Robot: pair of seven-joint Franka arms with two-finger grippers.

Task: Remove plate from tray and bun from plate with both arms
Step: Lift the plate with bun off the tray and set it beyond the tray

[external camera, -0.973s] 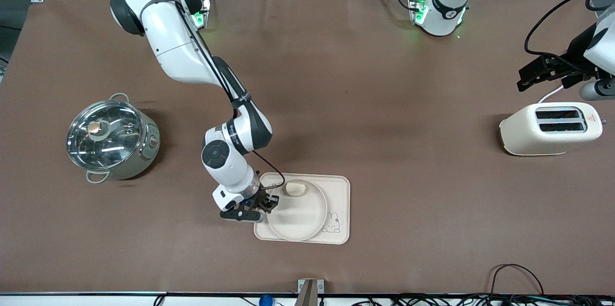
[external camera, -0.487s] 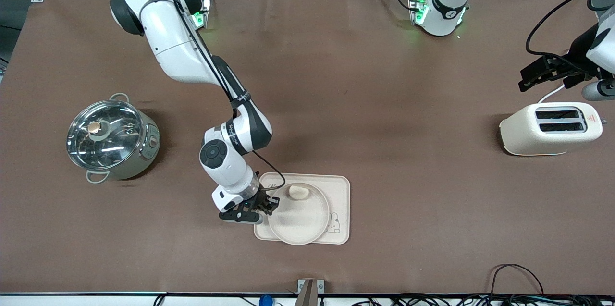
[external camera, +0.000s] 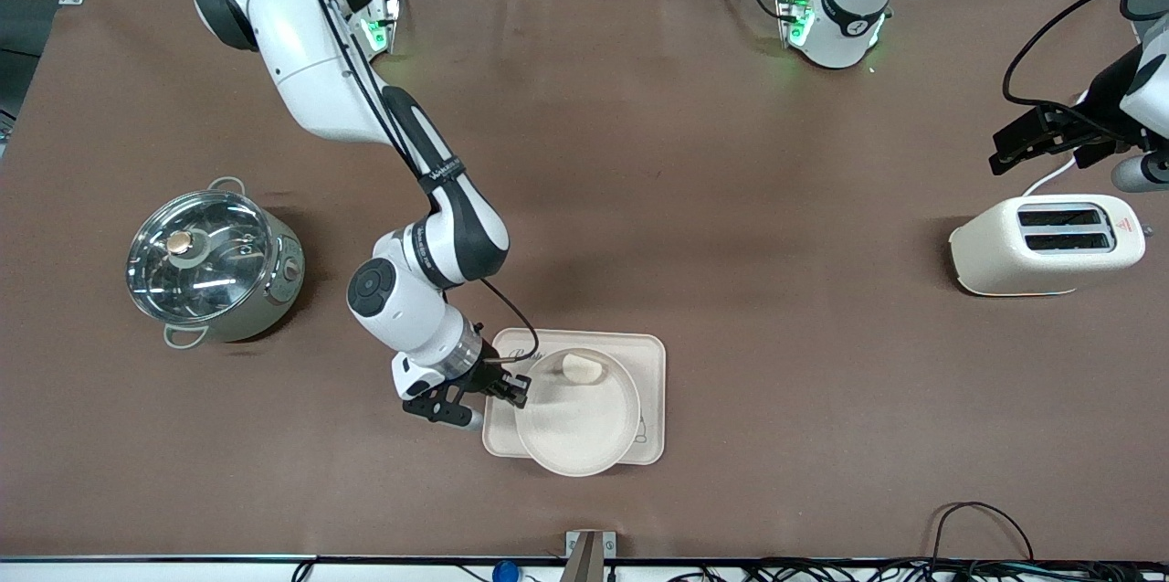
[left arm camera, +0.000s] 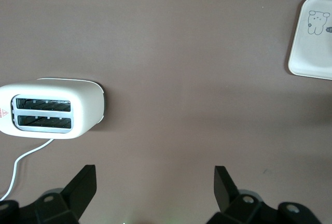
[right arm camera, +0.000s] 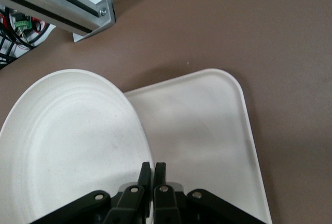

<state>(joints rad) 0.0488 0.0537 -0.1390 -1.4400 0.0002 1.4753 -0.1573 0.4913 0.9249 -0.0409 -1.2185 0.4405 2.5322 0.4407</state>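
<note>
the right arm's black two-finger gripper [external camera: 505,387] is clamped on the rim of the round shallow cream-beige plate [external camera: 577,425], at the edge toward the right arm's end of the table; in the right wrist view its fingers [right arm camera: 153,175] are pinched together on that rim; the plate appears lifted and tilted above the cream-beige rectangular tray with rounded corners [external camera: 650,352], its nearest edge overhanging the tray's edge nearest the front camera; the small pale cream-white oval bun [external camera: 584,368] sits on the plate close to its farther rim; the left arm's black gripper [external camera: 1037,136] waits with its fingers apart over the table at the left arm's end, above the cream two-slot toaster [external camera: 1046,244]; a lidded steel pot [external camera: 215,262] stands toward the right arm's end.

risk, as i judge it: the hold is a thin pinch at one edge only, so the plate could pivot or slip from the fingers; the tilt could send the smooth bun rolling off; a dragging rim might also catch the tray and pull it along.
</note>
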